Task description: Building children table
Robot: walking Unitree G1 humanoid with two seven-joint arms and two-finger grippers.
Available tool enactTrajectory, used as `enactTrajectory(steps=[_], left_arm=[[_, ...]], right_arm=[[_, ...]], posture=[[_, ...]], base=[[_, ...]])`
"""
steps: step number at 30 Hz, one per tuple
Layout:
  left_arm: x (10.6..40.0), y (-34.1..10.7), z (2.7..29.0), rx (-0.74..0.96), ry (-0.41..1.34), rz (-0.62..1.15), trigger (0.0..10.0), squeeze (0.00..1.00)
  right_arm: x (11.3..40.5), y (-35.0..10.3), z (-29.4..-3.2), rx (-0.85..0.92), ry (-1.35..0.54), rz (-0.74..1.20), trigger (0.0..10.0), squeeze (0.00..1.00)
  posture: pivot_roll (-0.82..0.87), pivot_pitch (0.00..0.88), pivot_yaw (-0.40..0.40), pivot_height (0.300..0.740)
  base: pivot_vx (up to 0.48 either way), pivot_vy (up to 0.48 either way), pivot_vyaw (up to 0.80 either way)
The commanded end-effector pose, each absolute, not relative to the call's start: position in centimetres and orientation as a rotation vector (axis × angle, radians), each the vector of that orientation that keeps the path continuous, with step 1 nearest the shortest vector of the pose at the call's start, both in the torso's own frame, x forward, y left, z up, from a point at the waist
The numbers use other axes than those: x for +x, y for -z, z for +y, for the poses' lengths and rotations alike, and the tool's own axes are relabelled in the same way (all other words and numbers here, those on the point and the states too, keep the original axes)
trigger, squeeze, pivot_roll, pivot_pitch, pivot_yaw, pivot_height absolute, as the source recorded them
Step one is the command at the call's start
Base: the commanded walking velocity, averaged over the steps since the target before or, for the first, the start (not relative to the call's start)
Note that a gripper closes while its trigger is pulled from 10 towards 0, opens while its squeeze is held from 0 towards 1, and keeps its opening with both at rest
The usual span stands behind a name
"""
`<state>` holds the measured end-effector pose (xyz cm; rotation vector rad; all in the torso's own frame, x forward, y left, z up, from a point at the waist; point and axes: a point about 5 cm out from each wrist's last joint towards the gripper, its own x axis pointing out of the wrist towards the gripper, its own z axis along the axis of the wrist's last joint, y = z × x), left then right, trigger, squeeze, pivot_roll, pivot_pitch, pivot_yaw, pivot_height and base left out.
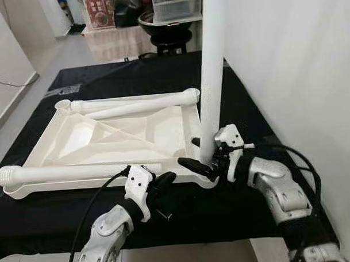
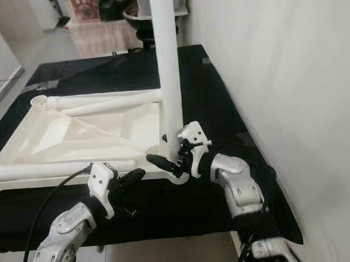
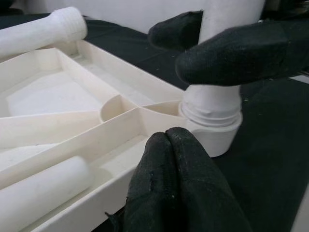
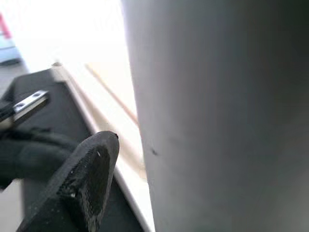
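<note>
The white plastic table top (image 1: 134,129) lies upside down on a black cloth. One white leg (image 1: 210,78) stands upright in the near right corner socket (image 3: 212,130). My right gripper (image 1: 194,153) is open around this upright leg just above the socket, one finger before it and one behind. My left gripper (image 1: 168,178) is shut with nothing in it, at the table top's near rim, a little left of the socket. Three more legs lie on the table top: one along the near edge (image 1: 73,172) and two at the far edge (image 1: 134,101).
A white wall (image 1: 287,58) runs close along the right side. The black cloth (image 1: 237,100) reaches past the table top on every side. A black round stand (image 1: 168,28) and storage boxes (image 1: 173,4) stand beyond the far end. Grey floor (image 1: 23,61) lies to the left.
</note>
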<state>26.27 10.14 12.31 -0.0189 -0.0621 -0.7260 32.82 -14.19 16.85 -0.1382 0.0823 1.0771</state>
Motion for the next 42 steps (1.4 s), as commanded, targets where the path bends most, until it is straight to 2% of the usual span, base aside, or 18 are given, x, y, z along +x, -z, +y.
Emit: enactTrajectory(steps=[1,6,7,8,9,20,22,23,26,27,28,29,30,31,33,36,41,42], left_arm=[[26.3,-12.0,10.5,-0.009,0.708,-0.046,10.0,0.00],[26.3,-12.0,10.2,-0.017,0.719,-0.045,10.0,0.00],[26.2,-11.9,10.1,-0.021,0.737,-0.036,10.0,0.00],[26.2,-11.9,10.1,-0.021,0.737,-0.036,10.0,0.00],[26.1,-11.9,10.0,-0.025,0.751,-0.029,10.0,0.00],[25.1,-11.9,9.6,-0.012,0.820,-0.018,10.0,0.00],[24.8,-12.0,9.5,-0.009,0.840,-0.016,10.0,0.00],[24.2,-12.1,9.5,-0.002,0.864,-0.014,10.0,0.00],[24.1,-12.1,9.5,-0.003,0.861,-0.015,10.0,0.00],[24.1,-12.1,9.6,-0.005,0.851,-0.017,10.0,0.00],[24.5,-12.2,9.8,-0.003,0.823,-0.020,10.0,0.00],[24.5,-12.2,9.8,-0.003,0.823,-0.020,10.0,0.00],[24.8,-12.3,10.0,-0.002,0.801,-0.025,10.0,0.00],[25.0,-12.3,10.1,-0.001,0.788,-0.027,10.0,0.00],[25.2,-12.3,10.2,0.002,0.784,-0.025,10.0,0.00],[25.2,-12.1,10.1,0.022,0.821,-0.007,10.0,0.00],[25.3,-12.2,10.1,0.023,0.813,-0.008,10.0,0.00],[25.4,-12.2,10.2,0.022,0.792,-0.012,10.0,0.00]], right_arm=[[33.0,-16.3,-14.0,-0.138,-1.177,0.126,10.0,0.00],[34.3,-16.9,-15.2,-0.120,-1.197,0.178,10.0,0.00],[34.7,-17.2,-15.6,-0.115,-1.200,0.195,4.4,0.00],[34.7,-17.2,-15.6,-0.115,-1.200,0.195,4.4,0.00],[35.0,-17.4,-15.9,-0.114,-1.200,0.202,0.0,0.00],[34.9,-17.3,-17.6,-0.151,-1.193,0.220,0.0,0.00],[34.5,-17.3,-18.3,-0.164,-1.191,0.216,0.0,0.00],[33.0,-17.2,-19.4,-0.209,-1.133,0.198,0.0,0.00],[32.3,-16.8,-19.3,-0.224,-1.056,0.187,0.0,0.00],[31.9,-16.0,-18.8,-0.204,-0.961,0.185,0.0,0.00],[31.6,-14.6,-17.0,-0.182,-0.729,0.147,0.0,0.00],[31.6,-14.6,-17.0,-0.182,-0.729,0.147,0.0,0.00],[30.2,-12.6,-14.5,0.047,-0.483,0.143,0.0,0.00],[29.4,-12.9,-12.0,-0.050,-0.494,0.095,0.0,0.00],[29.0,-13.4,-10.6,-0.103,-0.530,0.046,0.0,0.00],[30.4,-12.1,-11.3,-0.061,-0.511,0.135,0.0,0.00],[30.3,-12.3,-10.7,-0.114,-0.535,0.128,0.0,0.00],[30.4,-12.7,-10.8,-0.100,-0.524,0.118,4.3,0.00]], posture=[[-0.06,0.082,0.018,0.740],[-0.06,0.081,0.018,0.740],[-0.06,0.081,0.015,0.740],[-0.06,0.081,0.015,0.740],[-0.06,0.082,0.016,0.740],[-0.07,0.098,0.021,0.740],[-0.08,0.104,0.027,0.740],[-0.10,0.124,0.022,0.740],[-0.11,0.130,0.018,0.740],[-0.11,0.132,0.017,0.740],[-0.12,0.140,0.022,0.740],[-0.12,0.140,0.022,0.740],[-0.14,0.156,0.040,0.740],[-0.13,0.150,0.053,0.740],[-0.15,0.147,0.058,0.740],[-0.11,0.125,0.034,0.740],[-0.13,0.122,0.045,0.740],[-0.12,0.125,0.049,0.740]], base=[[0.000,0.000,0.00],[0.000,0.000,0.00],[0.000,0.000,0.00],[0.000,0.000,0.00],[0.000,0.000,0.00],[0.000,0.000,0.00],[0.000,0.000,0.00],[0.000,0.000,0.00],[0.000,0.000,0.00],[0.000,0.000,0.00],[0.000,0.000,0.00],[0.000,0.000,0.00],[0.000,0.000,0.00],[0.000,0.000,0.00],[0.000,0.000,0.00],[0.000,0.000,0.00],[0.000,0.000,0.00],[0.000,0.000,0.00]])
